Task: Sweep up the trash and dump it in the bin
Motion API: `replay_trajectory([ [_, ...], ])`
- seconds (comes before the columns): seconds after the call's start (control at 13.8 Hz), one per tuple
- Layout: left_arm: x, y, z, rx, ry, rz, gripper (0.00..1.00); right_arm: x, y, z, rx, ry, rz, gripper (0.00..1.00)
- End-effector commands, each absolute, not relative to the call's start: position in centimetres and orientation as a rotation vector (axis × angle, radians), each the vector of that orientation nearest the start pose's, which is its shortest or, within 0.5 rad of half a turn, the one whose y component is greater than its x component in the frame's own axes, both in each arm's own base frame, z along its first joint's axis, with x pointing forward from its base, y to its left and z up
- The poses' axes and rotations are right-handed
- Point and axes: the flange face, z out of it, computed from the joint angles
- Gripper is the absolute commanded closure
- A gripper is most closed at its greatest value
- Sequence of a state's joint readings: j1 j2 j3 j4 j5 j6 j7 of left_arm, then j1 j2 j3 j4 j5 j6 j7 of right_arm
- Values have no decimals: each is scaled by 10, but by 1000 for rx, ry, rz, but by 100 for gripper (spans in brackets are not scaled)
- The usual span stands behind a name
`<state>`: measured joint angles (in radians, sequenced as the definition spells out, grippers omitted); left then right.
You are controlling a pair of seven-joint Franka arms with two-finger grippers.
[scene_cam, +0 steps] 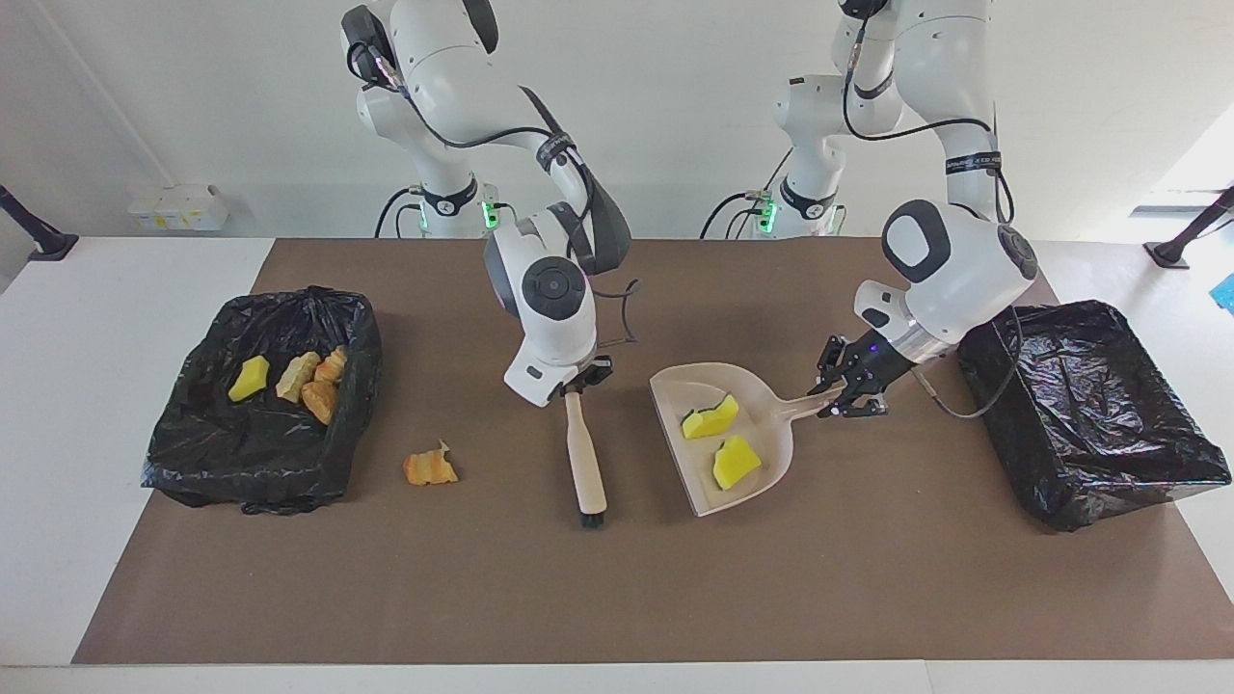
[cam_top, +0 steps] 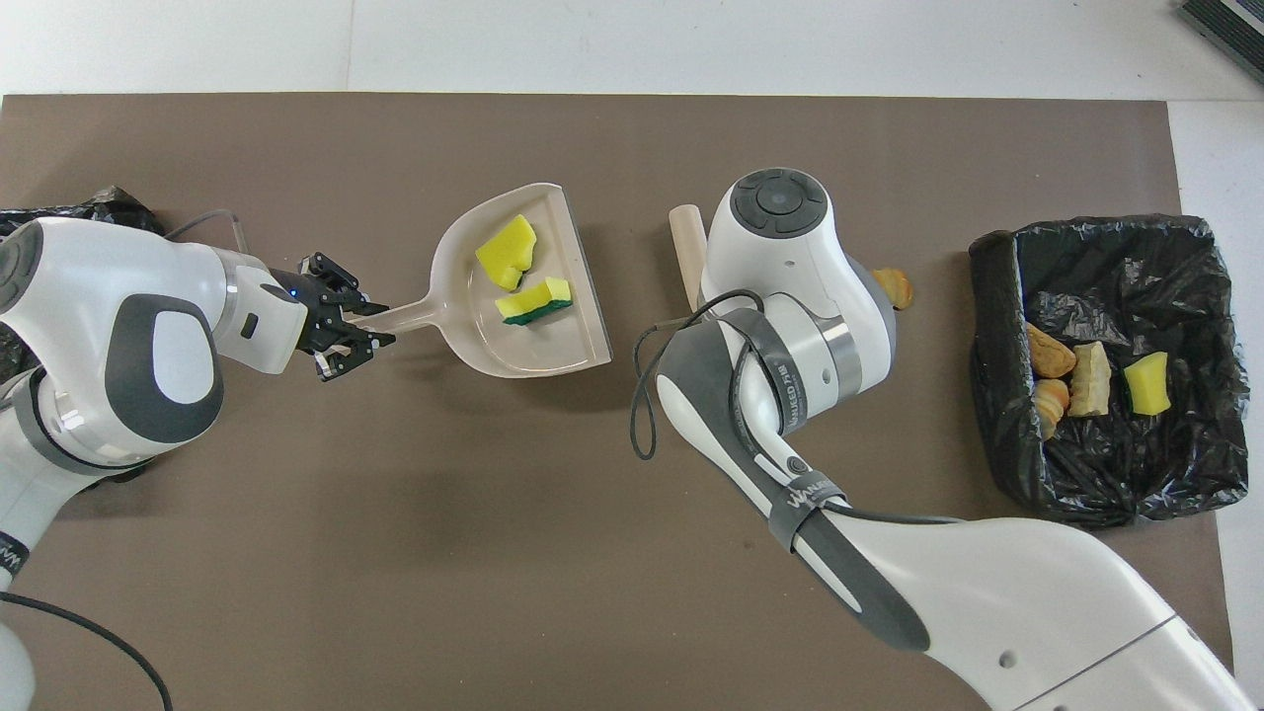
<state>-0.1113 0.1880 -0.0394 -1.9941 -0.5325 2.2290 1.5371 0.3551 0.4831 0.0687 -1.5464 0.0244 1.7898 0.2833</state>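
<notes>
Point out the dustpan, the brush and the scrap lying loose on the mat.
dustpan (scene_cam: 771, 436): facing view, bare pan floor.
brush (scene_cam: 583, 453): facing view, wooden handle.
bread-like scrap (scene_cam: 430, 468): facing view, its middle.

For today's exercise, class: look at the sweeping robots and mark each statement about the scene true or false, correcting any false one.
1. The dustpan holds two yellow sponge chunks. True.
2. The left gripper grips the brush. False: it is shut on the dustpan's handle; the right gripper holds the brush.
3. One bread-like scrap lies on the mat beside the bin holding trash. True.
4. The bin at the left arm's end holds four scraps. False: no scraps show in it.
</notes>
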Motion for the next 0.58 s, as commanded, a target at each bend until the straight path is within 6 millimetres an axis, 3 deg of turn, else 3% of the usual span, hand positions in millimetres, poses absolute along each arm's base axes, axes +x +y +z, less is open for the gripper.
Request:
replay_trajectory([
  [0.0,584,-110,387,-2649,2115,-483,100,603,207,393,-3192,-145,496,100],
  [0.36,578,-182,398,-2524,2028,-245,100,617,116,426,-3365,-44,601,100],
  [0.51,566,-217,400,-2481,1945,-155,100,625,56,421,-3334,-34,592,100],
])
